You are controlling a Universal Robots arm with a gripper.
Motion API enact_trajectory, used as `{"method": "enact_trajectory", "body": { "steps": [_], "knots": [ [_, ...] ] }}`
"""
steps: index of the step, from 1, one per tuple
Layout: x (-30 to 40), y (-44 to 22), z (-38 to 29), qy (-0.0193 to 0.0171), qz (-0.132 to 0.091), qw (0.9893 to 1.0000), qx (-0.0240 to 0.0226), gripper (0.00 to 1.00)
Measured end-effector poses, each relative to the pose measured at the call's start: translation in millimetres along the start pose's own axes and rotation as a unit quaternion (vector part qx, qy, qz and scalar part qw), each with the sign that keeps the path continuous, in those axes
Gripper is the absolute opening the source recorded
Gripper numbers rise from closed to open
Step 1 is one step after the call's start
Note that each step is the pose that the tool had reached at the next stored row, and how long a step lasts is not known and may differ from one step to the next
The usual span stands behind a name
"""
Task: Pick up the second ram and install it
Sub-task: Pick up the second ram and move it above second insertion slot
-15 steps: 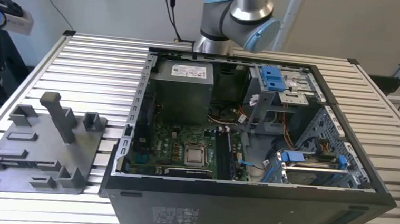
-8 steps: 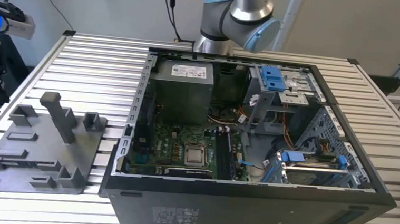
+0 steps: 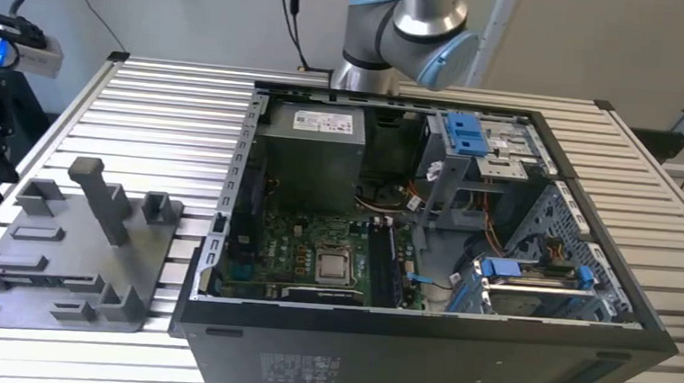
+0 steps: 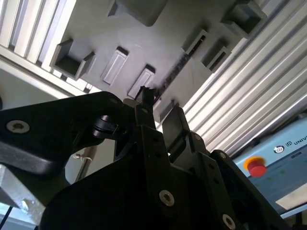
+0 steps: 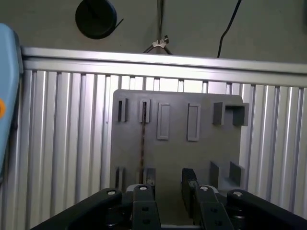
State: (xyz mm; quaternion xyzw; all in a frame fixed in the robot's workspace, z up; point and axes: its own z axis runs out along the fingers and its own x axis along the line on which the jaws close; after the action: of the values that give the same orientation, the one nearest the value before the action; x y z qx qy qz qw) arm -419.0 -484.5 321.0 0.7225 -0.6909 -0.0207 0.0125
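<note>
"Where is the second ram (image 5: 143, 139)?"
"Standing edge-on in a slot of the grey fixture plate (image 5: 211, 153), not yet lifted."
"And the gripper (image 5: 166, 186)?"
"Above that plate, fingers spread and empty. I judge that pickup and installation both remain."

One open computer case (image 3: 427, 360), one grey slotted tray (image 3: 72, 267), one ram (image 5: 143, 143), one arm (image 3: 404, 29).

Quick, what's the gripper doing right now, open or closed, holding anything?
Gripper: open, holding nothing; the memory stick sits edge-on in the grey tray.
</note>
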Motion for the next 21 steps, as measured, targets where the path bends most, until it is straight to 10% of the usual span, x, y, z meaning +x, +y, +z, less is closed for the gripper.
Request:
{"method": "enact_trajectory", "body": {
  "steps": [10,21],
  "knots": [
    [6.3,6.2,11.5,0.0006,-0.002,0.9999,0.0134,0.36],
    [7.2,6.9,19.2,0.0012,-0.016,0.9997,0.0161,0.36]
  ]
}}
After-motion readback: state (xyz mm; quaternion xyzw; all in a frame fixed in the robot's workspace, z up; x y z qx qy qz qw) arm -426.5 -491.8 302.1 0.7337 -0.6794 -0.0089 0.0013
